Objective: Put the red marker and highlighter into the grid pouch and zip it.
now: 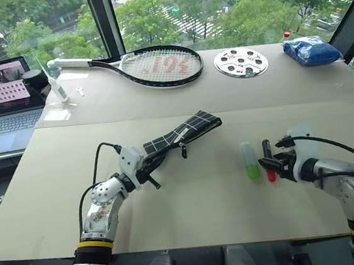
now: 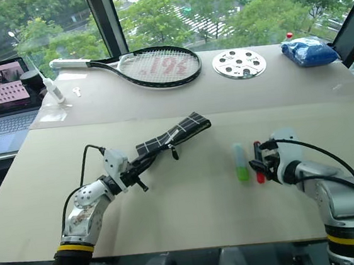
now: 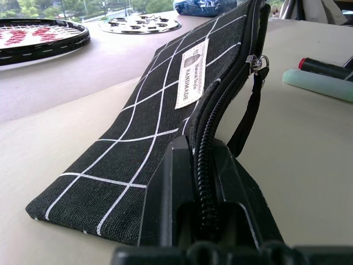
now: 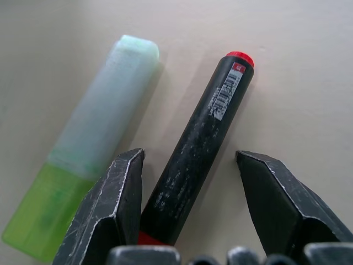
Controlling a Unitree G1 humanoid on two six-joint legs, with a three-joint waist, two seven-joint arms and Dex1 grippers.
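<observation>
Jaws of the right gripper stand apart astride the red marker lying on the worktop just beside the highlighter, while the left gripper is clamped on the grid pouch by its zipper edge

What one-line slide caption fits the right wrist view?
Open right gripper straddles the red marker lying beside the highlighter.

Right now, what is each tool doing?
Left tool: shut on the grid pouch.
Right tool: open, straddling the red marker, not gripping.
</observation>
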